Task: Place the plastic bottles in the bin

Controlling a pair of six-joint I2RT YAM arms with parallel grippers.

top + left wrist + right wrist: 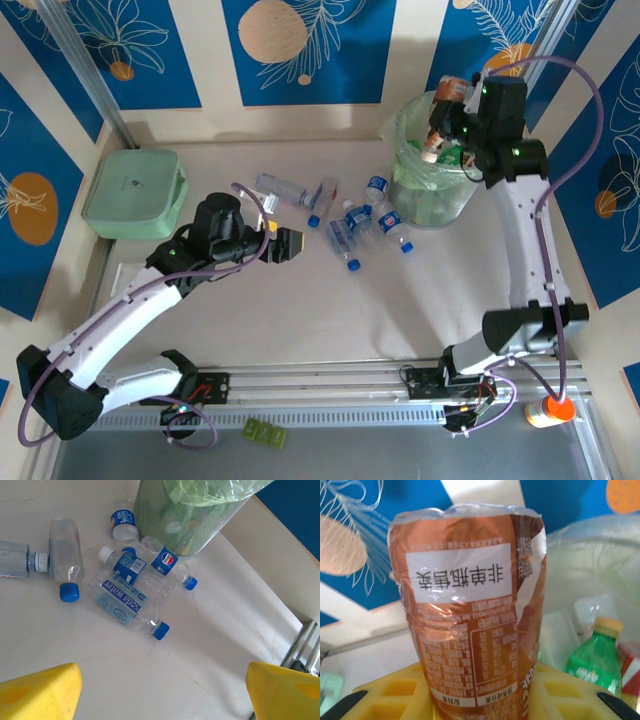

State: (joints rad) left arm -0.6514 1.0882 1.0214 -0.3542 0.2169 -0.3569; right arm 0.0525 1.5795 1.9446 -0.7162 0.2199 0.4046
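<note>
Several clear plastic bottles with blue caps lie on the table left of the bin, a round translucent bucket with a pale green liner. In the left wrist view a soda-water bottle and a Pepsi bottle lie near the bin's foot. My left gripper hovers open over bare table, short of them. My right gripper is above the bin, letting go of a brown-labelled bottle. A green bottle lies inside the liner.
A mint-green square lidded box stands at the far left. A small orange-and-white bottle stands at the near right corner. Metal rails run along the near edge, and walls close the back and sides.
</note>
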